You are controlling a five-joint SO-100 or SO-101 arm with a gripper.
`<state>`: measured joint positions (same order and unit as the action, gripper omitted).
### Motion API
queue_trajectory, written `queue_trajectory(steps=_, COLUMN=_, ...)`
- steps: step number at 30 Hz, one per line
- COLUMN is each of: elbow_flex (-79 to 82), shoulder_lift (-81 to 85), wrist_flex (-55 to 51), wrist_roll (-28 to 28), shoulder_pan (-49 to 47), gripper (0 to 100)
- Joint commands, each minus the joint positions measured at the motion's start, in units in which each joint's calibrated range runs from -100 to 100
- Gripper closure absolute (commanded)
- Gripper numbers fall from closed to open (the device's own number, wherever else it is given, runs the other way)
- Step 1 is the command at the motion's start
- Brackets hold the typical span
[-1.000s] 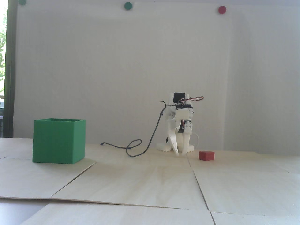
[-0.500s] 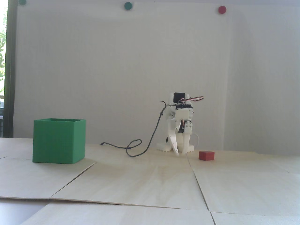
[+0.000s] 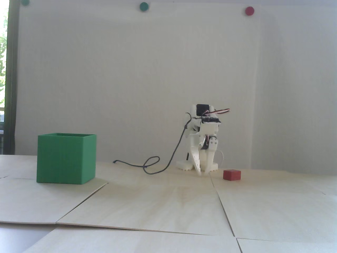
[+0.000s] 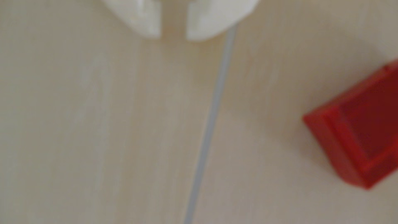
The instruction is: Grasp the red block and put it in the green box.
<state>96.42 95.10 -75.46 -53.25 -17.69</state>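
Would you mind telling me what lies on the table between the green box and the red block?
In the fixed view, a looped dark cable and the gripper lie between the green box and the red block.

Red block (image 3: 232,175) flat, far from green box (image 3: 65,159)

White printed plastic arm (image 3: 202,142) with black servo blocks; red-white-brown wire loop (image 3: 221,111) at top; dark cable (image 3: 168,160) trailing from left side; toothed white base (image 3: 184,165); tapered white fingers (image 3: 196,160), dotted with screw holes.
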Motion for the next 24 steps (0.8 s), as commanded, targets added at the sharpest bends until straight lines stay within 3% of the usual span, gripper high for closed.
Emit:
queue_trajectory(steps=1, elbow_flex=-10.26, shoulder_lift=1.03, wrist_flex=-1.44, wrist_roll=1.77, shoulder_pan=-0.84, gripper=98)
queue_trajectory(steps=5, elbow_flex=-19.93, shoulder_lift=0.08, wrist_flex=-2.87, wrist_roll=4.73, shoulder_pan=-1.49, gripper=98)
queue_trajectory(steps=13, elbow_flex=-31.11, shoulder_lift=-4.50, wrist_flex=-8.18, wrist_roll=5.05, shoulder_pan=-3.82, gripper=98)
queue_trajectory(steps=24, elbow_flex=-46.11, shoulder_lift=-42.00, wrist_flex=-8.27, wrist_roll=6.55, shoulder_pan=-3.18, gripper=98)
